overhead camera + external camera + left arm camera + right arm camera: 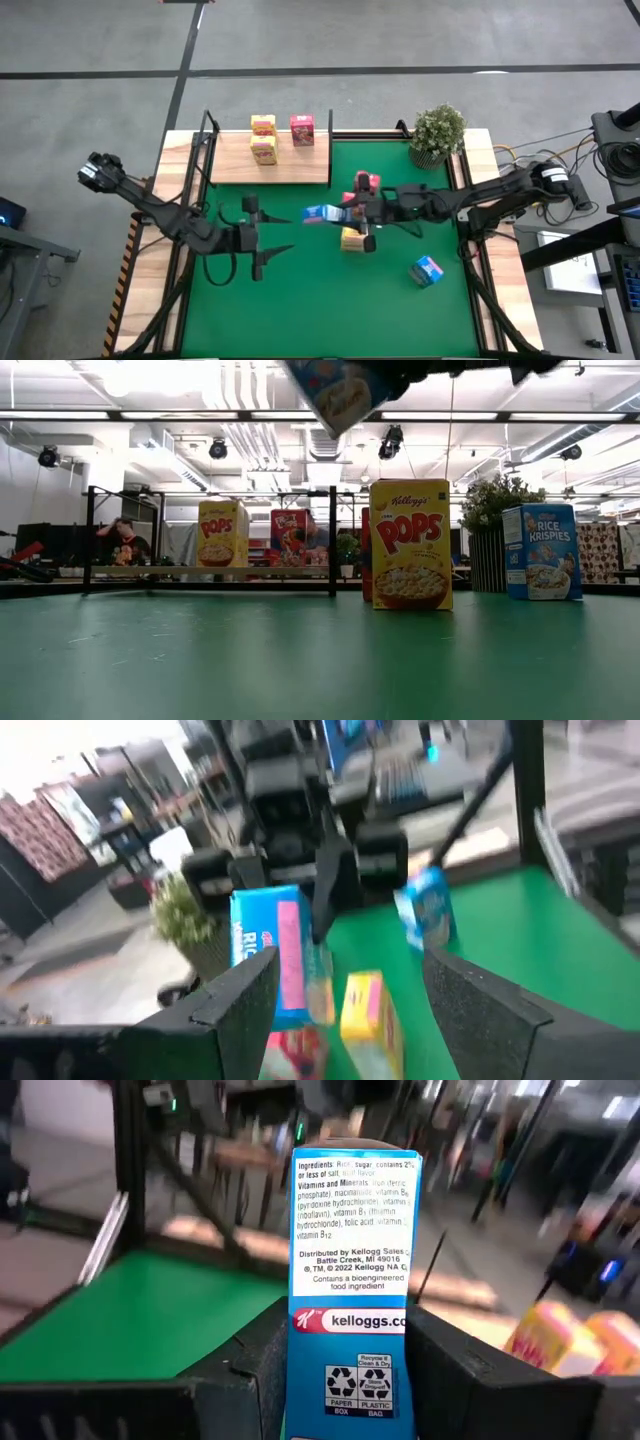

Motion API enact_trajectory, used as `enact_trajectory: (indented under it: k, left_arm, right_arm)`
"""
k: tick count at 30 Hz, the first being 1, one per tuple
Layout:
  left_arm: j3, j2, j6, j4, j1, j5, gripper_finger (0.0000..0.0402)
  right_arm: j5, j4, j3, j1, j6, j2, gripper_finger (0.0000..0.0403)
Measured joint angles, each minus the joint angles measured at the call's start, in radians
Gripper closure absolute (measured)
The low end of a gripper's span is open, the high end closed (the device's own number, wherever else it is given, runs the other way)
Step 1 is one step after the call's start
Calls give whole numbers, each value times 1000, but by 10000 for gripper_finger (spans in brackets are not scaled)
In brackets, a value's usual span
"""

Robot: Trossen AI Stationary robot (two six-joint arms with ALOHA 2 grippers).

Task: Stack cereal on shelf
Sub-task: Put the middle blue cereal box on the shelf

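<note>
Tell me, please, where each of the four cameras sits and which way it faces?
High view: above the table, looking straight down on the green mat, the shelf and both arms.
Low view: at mat height, looking level at a yellow cereal box; a held blue box hangs at the top.
Left wrist view: behind the open left gripper, facing the right arm.
Right wrist view: behind the right gripper, shut on the blue box.
Shared: all four show that blue box.
</note>
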Motion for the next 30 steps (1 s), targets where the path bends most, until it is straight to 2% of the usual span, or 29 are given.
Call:
enact_trajectory:
  k: [2, 5, 11, 15, 18, 27, 30]
  left_arm:
    - [-24, 3, 26, 110, 5, 0, 172]
    - [-60, 17, 62, 267, 26, 0, 169]
    - [-97, 64, 82, 413, 96, 52, 140]
    - [-97, 99, 77, 421, 145, 62, 117]
    - [-88, 124, 76, 420, 175, 115, 109]
    - [-84, 161, 60, 395, 237, 138, 120]
    - [-84, 159, 58, 384, 236, 175, 128]
  right_arm:
    - [0, 139, -57, 0, -27, 1, 257]
    - [0, 251, -103, 0, -55, 11, 257]
    - [0, 268, -108, 0, -62, 27, 257]
    - [0, 265, -108, 0, -62, 29, 257]
    - [1, 257, -108, 0, -63, 29, 257]
    - [3, 245, -108, 0, -62, 29, 257]
    - [3, 244, -108, 0, -62, 29, 257]
